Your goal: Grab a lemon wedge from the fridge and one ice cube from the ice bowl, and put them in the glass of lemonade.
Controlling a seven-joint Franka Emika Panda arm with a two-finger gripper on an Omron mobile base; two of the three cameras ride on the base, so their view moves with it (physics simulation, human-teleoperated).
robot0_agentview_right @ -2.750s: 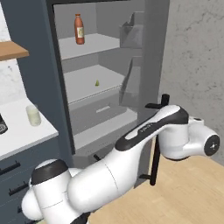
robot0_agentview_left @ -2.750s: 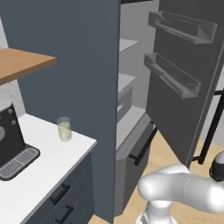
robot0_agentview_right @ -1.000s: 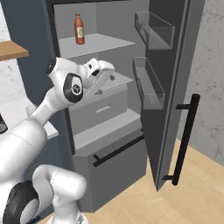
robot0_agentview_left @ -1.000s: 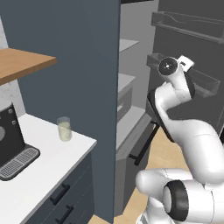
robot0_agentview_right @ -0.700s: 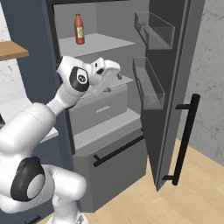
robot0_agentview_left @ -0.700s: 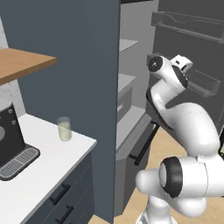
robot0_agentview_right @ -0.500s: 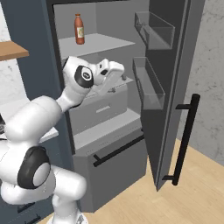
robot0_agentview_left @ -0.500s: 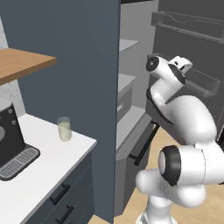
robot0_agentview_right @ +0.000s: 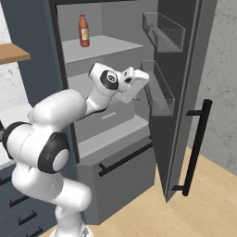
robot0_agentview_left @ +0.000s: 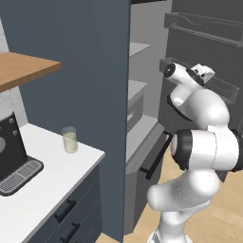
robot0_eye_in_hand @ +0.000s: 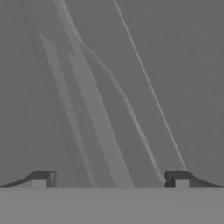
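The tall dark grey fridge [robot0_agentview_right: 55, 69] stands with its door [robot0_agentview_right: 180, 92] swung open to the right. My gripper [robot0_agentview_right: 137, 85] is raised in front of the middle pale grey shelf [robot0_agentview_right: 83, 85], close to the door's inner bins. In the hand view its two dark fingertips [robot0_eye_in_hand: 43, 178] stand far apart, so the gripper [robot0_eye_in_hand: 111, 179] is open with nothing between them, facing plain grey fridge surfaces. From the left the hand [robot0_agentview_left: 201, 73] sits by the door bins. The glass of lemonade [robot0_agentview_left: 70, 140] stands on the white counter [robot0_agentview_left: 42, 190]. The lemon wedge is hidden behind my arm. The ice bowl is out of view.
A red-brown bottle [robot0_agentview_right: 83, 24] stands on the fridge's top shelf. The door carries two clear bins [robot0_agentview_right: 162, 30] and a black bar handle [robot0_agentview_right: 194, 148]. A black coffee machine [robot0_agentview_left: 12, 152] sits left of the glass, under a wooden shelf [robot0_agentview_left: 23, 69]. The fridge's lower drawer [robot0_agentview_right: 120, 162] juts forward.
My arm has swung in from the far right to the fridge's middle shelf. Over the last second the hand has drifted right, toward the door bins. The gripper stays open.
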